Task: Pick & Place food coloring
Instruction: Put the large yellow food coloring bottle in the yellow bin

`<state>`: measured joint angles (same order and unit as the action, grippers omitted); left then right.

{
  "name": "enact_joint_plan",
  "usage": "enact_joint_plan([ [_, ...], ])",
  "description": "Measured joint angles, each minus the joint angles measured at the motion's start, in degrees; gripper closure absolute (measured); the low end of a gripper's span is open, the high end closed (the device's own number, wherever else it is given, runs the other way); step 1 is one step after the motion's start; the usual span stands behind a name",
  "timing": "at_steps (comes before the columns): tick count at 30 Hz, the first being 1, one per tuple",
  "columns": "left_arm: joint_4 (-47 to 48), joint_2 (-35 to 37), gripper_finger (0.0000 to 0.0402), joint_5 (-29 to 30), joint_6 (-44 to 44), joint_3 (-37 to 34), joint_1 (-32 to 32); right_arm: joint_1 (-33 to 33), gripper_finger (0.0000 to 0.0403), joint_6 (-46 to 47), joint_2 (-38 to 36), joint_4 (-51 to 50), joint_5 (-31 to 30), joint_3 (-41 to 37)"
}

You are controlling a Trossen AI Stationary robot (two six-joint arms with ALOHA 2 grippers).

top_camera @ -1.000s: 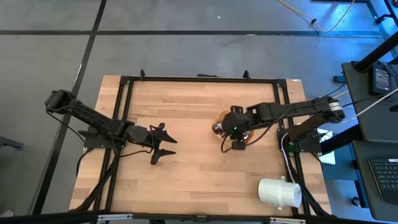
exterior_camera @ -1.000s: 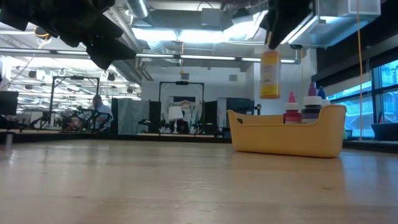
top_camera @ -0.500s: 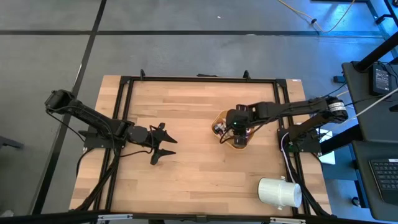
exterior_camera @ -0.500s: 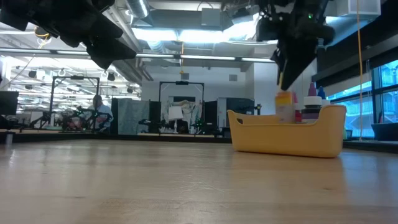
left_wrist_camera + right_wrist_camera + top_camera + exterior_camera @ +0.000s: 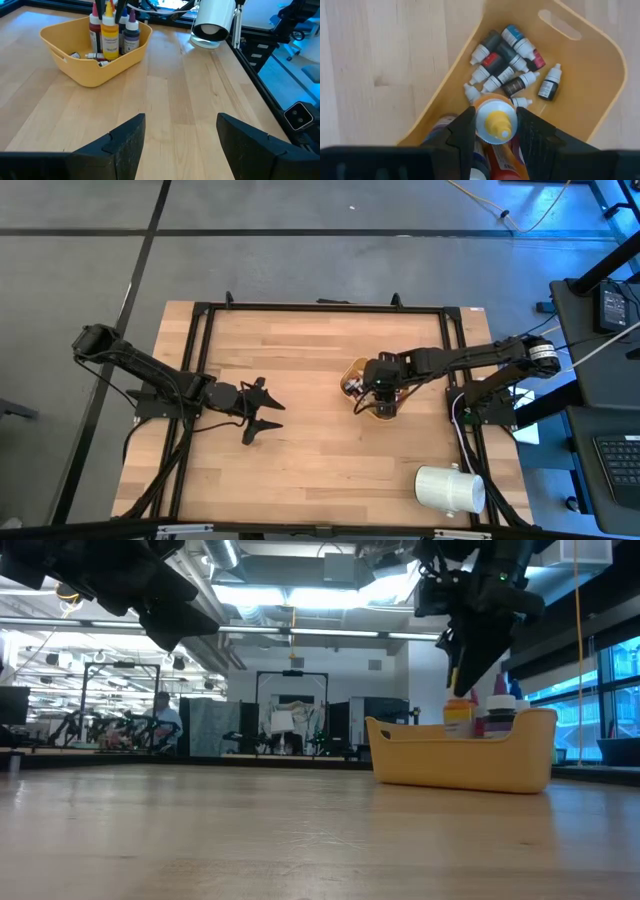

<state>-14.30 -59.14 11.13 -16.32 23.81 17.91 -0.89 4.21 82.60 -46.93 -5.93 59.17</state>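
Note:
The yellow-orange bowl (image 5: 352,370) sits right of the table's middle. Several tiny dropper bottles (image 5: 510,65) with white caps lie on its floor. A few taller bottles (image 5: 131,31) stand at one end. My right gripper (image 5: 495,130) reaches down into the bowl, shut on a yellow bottle (image 5: 110,37) that stands among the tall ones. In the low view the gripper (image 5: 465,670) shows above the bowl's wall (image 5: 460,755). My left gripper (image 5: 262,408) waits open above the table's left middle, touching nothing. My right gripper pinches the yellow bottle at its white collar (image 5: 492,102), just below the yellow tip, one finger (image 5: 465,130) on each side. The fingers come from above, pointing down. The bottle stands upright inside the bowl; its bottom is hidden by the bowl's wall and the other bottles.
A big white cylinder (image 5: 450,488) lies on its side near the table's near right corner, also seen as the cylinder (image 5: 212,22) in the left wrist view. A black frame (image 5: 300,307) runs around the table. Bare wood lies between the two arms.
My right gripper has come down with the yellow bottle, from well above the bowl into it, shifting slightly to the right. The bottle, hanging clear a second ago, now stands among the other tall bottles in the bowl.

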Motion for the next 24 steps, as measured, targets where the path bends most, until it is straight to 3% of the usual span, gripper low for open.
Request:
enact_joint_plan([
  [5,0.01,-0.01,0.0162,1.46,0.00,0.00,0.00,0.04,0.0270,-2.65,-0.01,1.90,-0.29,3.02],
  [18,-0.01,-0.01,0.0162,1.89,-1.09,0.00,0.00,0.28,0.0270,-4.67,-0.15,-2.72,-9.95,4.27],
  [24,-0.01,-0.01,0.0162,1.91,-1.07,0.00,0.00,1.53,0.0270,-4.88,-0.15,-4.54,-10.05,4.06],
])
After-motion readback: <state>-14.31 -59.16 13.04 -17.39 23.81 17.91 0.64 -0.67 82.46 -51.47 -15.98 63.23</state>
